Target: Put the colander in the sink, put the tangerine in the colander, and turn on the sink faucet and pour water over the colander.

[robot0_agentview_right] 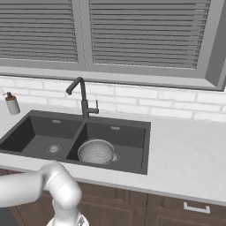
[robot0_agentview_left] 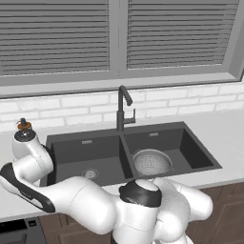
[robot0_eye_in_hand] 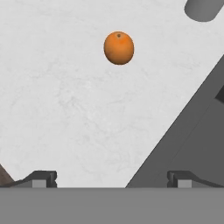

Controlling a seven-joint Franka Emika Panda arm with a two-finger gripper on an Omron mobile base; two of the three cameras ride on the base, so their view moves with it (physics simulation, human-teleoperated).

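Colander [robot0_agentview_left: 151, 162] sits in the right basin of the sink [robot0_agentview_left: 200, 151], upright, covering part of that basin's floor; same placement seen from the right base view, colander [robot0_agentview_right: 97, 152] just right of the divider. Left basin holds nothing but its round drain [robot0_agentview_left: 89, 173]. Sink faucet [robot0_agentview_left: 123, 108] stands behind the divider, its spout reaching toward the camera in the left base view. Soap dispenser [robot0_agentview_right: 12, 103] stands on the counter [robot0_agentview_right: 185, 150] left of the sink, near the back wall. Hand view: gripper [robot0_eye_in_hand: 112, 179] hangs over pale counter with its fingers spread wide, nothing between them. Tangerine [robot0_eye_in_hand: 118, 48] rests on the counter ahead of the fingers, well apart from them, stem dimple up. The sink's dark rim runs diagonally along the right side of that view
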